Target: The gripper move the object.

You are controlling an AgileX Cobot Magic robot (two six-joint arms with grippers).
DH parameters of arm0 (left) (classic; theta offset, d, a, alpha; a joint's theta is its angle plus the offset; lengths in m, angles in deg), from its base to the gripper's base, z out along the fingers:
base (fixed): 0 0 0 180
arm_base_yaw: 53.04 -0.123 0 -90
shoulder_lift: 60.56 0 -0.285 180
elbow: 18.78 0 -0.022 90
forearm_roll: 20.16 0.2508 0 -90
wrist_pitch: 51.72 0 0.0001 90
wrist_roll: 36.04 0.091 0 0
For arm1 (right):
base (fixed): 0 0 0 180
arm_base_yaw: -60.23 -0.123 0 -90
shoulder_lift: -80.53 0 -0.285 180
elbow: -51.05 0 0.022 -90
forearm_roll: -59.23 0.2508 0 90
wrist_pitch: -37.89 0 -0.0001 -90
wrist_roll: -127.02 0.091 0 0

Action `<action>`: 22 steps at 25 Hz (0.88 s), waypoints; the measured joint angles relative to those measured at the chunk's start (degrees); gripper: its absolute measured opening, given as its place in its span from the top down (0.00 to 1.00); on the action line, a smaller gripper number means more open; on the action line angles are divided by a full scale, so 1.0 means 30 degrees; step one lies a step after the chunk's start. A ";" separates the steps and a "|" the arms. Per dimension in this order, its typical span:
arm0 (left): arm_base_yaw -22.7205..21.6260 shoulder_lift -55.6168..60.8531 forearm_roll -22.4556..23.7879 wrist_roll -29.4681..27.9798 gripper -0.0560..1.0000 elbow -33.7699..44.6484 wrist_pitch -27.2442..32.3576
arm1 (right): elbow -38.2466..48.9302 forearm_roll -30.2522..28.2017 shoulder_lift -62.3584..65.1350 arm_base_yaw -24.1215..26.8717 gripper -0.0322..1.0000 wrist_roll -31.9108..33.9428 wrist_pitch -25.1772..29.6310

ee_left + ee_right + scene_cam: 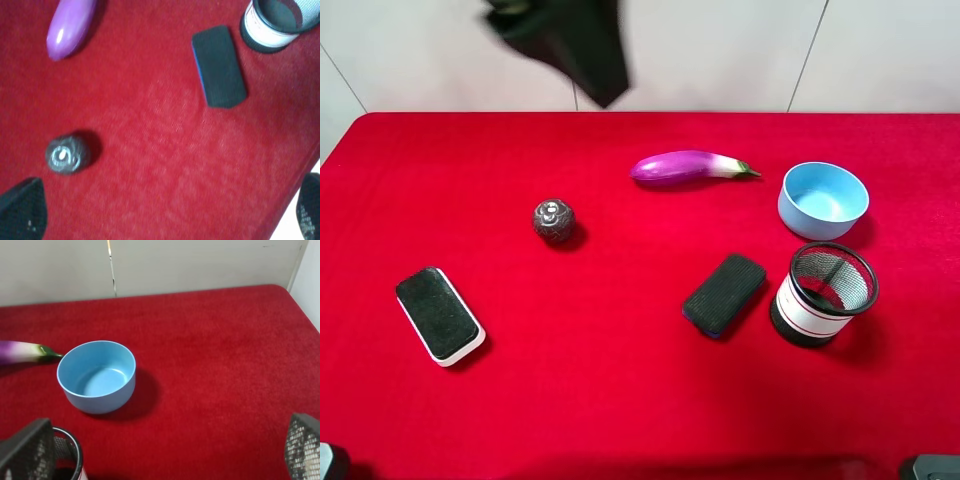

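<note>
The object, a small eraser with a black felt top and blue base (724, 293), lies flat on the red cloth right of centre, just left of the mesh cup. It also shows in the left wrist view (219, 66). My left gripper (165, 215) is open and empty, high above the cloth, with the eraser well ahead of it. In the exterior view the left arm (570, 45) is a dark blurred shape at the back. My right gripper (165, 452) is open and empty, hovering near the mesh cup and facing the blue bowl.
A larger black eraser with a white base (440, 313) lies front left. A grey ball (553, 220), a purple eggplant (690, 167), a blue bowl (823, 198) and a black mesh cup with a white band (822, 293) stand on the red cloth (620, 400).
</note>
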 joint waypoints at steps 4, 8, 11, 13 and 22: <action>-0.0596 0.2525 0.0070 -0.0048 0.01 0.2182 0.0000 | 0.0000 0.0000 0.0000 0.0000 0.30 0.0000 0.0000; -0.0790 0.5172 0.0288 -0.0048 0.01 0.4128 0.0014 | 0.0000 0.0000 0.0000 0.0000 0.30 0.0000 0.0000; -0.0810 0.7204 0.0522 -0.0012 0.01 0.5140 -0.0003 | 0.0000 0.0000 0.0000 0.0000 0.30 0.0000 0.0000; -0.0810 0.8573 0.0582 0.0002 0.01 0.5713 -0.0003 | 0.0000 0.0000 0.0000 0.0000 0.30 0.0000 0.0000; -0.1187 1.3001 0.0922 -0.0009 0.01 0.9150 -0.0003 | 0.0000 0.0000 0.0000 0.0000 0.30 0.0000 0.0000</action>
